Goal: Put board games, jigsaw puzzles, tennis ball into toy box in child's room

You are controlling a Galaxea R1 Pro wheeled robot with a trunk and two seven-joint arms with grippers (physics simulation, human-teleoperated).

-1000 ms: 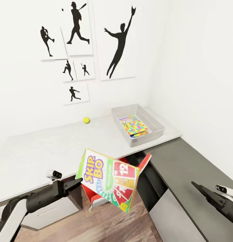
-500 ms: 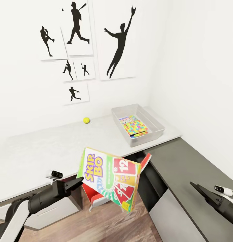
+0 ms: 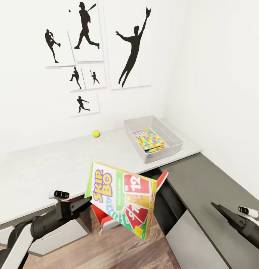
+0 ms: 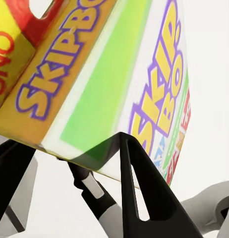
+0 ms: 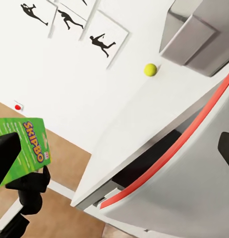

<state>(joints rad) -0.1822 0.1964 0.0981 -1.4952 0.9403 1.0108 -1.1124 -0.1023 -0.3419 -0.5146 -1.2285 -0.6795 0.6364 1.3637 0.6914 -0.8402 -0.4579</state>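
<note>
My left gripper [image 3: 83,204] is shut on the near edge of a yellow-red-green Skip-Bo board game [image 3: 123,198], holding it tilted in the air in front of the table [image 3: 51,168]. In the left wrist view the box [image 4: 109,84] sits clamped between the black fingers [image 4: 144,193]. The grey toy box [image 3: 173,135] stands at the table's far right end with jigsaw puzzles [image 3: 148,139] lying inside. A tennis ball [image 3: 96,133] rests on the table near the wall, left of the toy box. My right gripper [image 3: 218,207] hovers open over the dark counter [image 3: 207,183].
A red and grey chair [image 3: 106,220] stands under the held box, tucked at the table's front edge; it looms close in the right wrist view [image 5: 194,163]. Black sports silhouettes [image 3: 133,48] hang on the white wall. Wood-plank floor [image 3: 107,250] lies below.
The left gripper has raised and turned the Skip-Bo box a little, so more of its right side edge shows. The right gripper has shifted slightly lower.
</note>
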